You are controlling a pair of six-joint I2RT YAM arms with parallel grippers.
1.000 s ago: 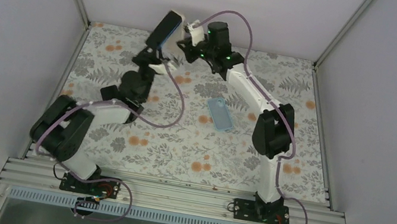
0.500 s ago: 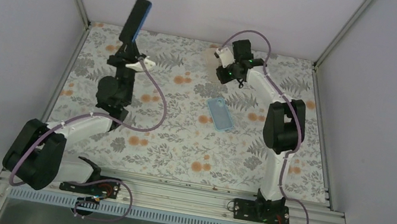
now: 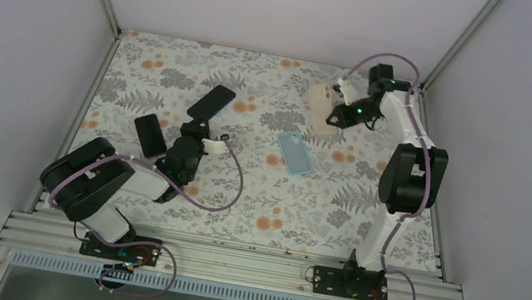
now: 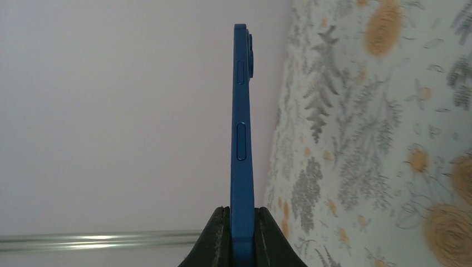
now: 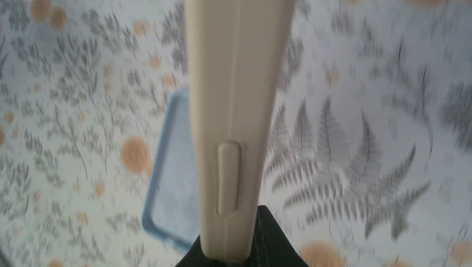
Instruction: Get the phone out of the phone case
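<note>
Phone [image 4: 242,139] clamped edge-on by left gripper [image 4: 242,225]; right gripper [image 5: 234,251] grips cream case [image 5: 236,83].

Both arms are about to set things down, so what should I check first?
1. Is the left gripper shut on the blue phone: ok.
2. Is the right gripper shut on the beige case: ok.
3. Blue phone fully out of the beige case: ok, they are held well apart.
4. Phone grip secure: cannot tell, it is pinched at one end only.
5. Bare table near the beige case: not ok, a blue case lies close by.
</note>
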